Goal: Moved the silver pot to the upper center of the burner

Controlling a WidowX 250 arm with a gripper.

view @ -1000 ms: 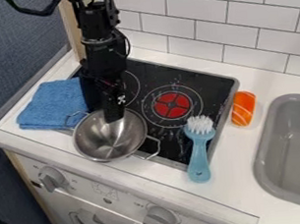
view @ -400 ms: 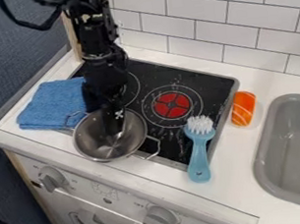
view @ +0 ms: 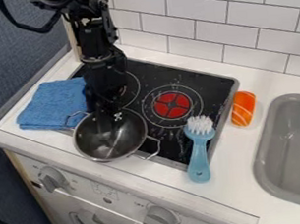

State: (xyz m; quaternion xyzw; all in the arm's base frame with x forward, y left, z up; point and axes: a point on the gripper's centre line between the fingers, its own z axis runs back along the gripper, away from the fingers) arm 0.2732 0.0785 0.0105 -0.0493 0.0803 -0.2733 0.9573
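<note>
The gripper hangs down at the back part of the silver pot's opening, its tips over or inside the bowl. The silver pot sits upright at the front left of the black stove top, overlapping the white counter edge, one wire handle at its upper left and the other at its lower right. Behind and to the right of the pot lies the red-centred burner; a second burner ring is partly behind the arm. Whether the gripper touches the pot's wall cannot be told.
A folded blue cloth lies left of the pot, by its handle. The blue brush rests across the stove's right front edge. An orange sushi-like toy lies right of the stove, and a grey sink is farther right. White tiles rise behind.
The arm has shifted slightly, and the gripper has moved a little down into the pot and changed its tilt. The pot has stayed in place.
</note>
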